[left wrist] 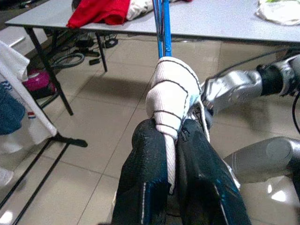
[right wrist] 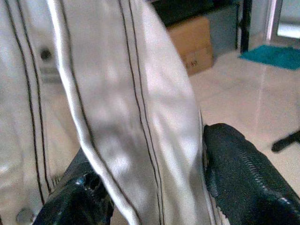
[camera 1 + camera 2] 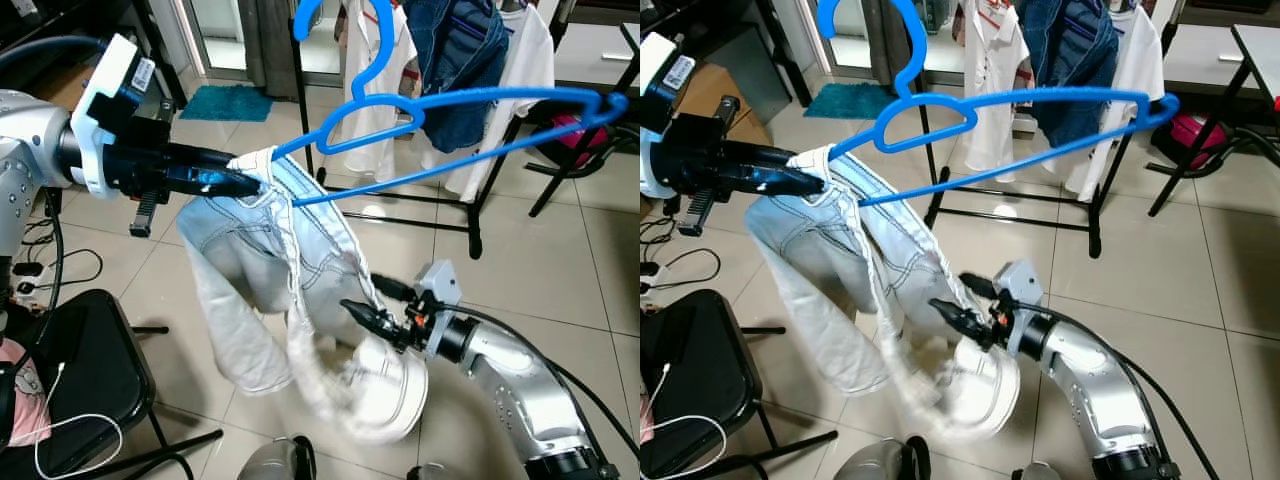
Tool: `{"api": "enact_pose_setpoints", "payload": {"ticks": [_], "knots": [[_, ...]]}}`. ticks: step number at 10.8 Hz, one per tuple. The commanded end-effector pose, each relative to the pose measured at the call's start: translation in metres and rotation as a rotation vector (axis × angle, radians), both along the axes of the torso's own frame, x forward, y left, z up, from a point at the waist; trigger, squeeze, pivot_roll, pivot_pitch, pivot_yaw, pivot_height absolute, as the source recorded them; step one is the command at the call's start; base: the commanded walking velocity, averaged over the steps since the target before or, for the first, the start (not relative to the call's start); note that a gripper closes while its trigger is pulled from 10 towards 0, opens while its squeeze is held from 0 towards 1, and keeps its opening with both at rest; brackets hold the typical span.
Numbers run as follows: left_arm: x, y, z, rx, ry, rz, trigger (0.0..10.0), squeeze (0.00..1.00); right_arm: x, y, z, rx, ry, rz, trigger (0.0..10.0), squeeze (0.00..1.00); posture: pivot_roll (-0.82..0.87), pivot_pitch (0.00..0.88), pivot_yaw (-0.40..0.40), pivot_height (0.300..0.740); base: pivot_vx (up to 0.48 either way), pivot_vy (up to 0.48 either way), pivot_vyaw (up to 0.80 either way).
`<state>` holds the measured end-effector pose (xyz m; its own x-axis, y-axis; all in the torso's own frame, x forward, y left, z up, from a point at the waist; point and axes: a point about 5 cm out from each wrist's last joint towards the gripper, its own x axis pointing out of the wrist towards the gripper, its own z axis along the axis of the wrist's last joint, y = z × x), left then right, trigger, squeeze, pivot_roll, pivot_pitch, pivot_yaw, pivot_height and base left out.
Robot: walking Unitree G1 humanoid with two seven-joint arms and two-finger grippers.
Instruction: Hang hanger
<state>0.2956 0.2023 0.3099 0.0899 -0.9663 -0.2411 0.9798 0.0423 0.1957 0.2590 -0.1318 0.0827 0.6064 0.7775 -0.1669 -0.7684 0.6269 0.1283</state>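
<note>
A blue plastic hanger (image 3: pixel 520 95) is held up in the air, hook uppermost, with pale light-blue jeans (image 3: pixel 250 260) draped from its left end. My left gripper (image 3: pixel 245 185) is shut on the jeans' waistband where it wraps the hanger's bar; in the left wrist view both fingers (image 1: pixel 145 178) pinch the white fabric (image 1: pixel 171 93) around the blue bar. Lower down, my right gripper (image 3: pixel 360 315) is open around a hanging fold of the jeans. The cloth (image 2: pixel 140 117) lies between its fingers (image 2: pixel 239 178). The legs bunch near the floor.
A black clothes rack (image 3: pixel 475 215) with white shirts and a denim jacket (image 3: pixel 460 60) stands behind the hanger. A black chair (image 3: pixel 80 370) with a white cable is at lower left. A teal mat (image 3: pixel 225 100) lies farther back. A grey table (image 1: pixel 225 23) carries a red cloth.
</note>
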Motion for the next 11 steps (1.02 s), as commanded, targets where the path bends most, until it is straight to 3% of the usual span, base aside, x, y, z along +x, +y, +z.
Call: {"api": "enact_pose_setpoints", "payload": {"ticks": [1, 3, 4, 8, 11], "knots": [[-0.006, -0.002, 0.022, -0.043, -0.083, -0.023, 0.0, 0.00, -0.001, 0.002, -0.010, -0.018, 0.034, 0.004, 0.0, 0.00, 0.01, 0.082, 0.154, 0.740, 0.000, 0.000, 0.00], [-0.005, 0.000, 0.030, -0.052, -0.103, -0.018, 0.0, 0.00, -0.002, -0.004, -0.036, -0.061, 0.125, -0.014, 0.0, 0.00, 0.02, 0.077, 0.154, 0.740, 0.000, 0.000, 0.00], [-0.005, 0.001, 0.030, -0.052, -0.106, -0.014, 0.0, 0.00, -0.002, -0.006, -0.039, -0.065, 0.134, -0.019, 0.0, 0.00, 0.02, 0.075, 0.154, 0.740, 0.000, 0.000, 0.00], [0.002, 0.013, 0.037, -0.062, -0.151, 0.061, 0.0, 0.00, -0.015, -0.038, -0.078, -0.136, 0.280, -0.107, 0.0, 0.00, 0.01, 0.072, 0.166, 0.740, 0.000, 0.000, 0.00], [0.002, 0.018, 0.035, -0.047, -0.147, 0.073, 0.0, 0.00, -0.019, -0.050, -0.085, -0.125, 0.303, -0.144, 0.0, 0.00, 0.02, 0.088, 0.177, 0.740, 0.000, 0.000, 0.00]]}}
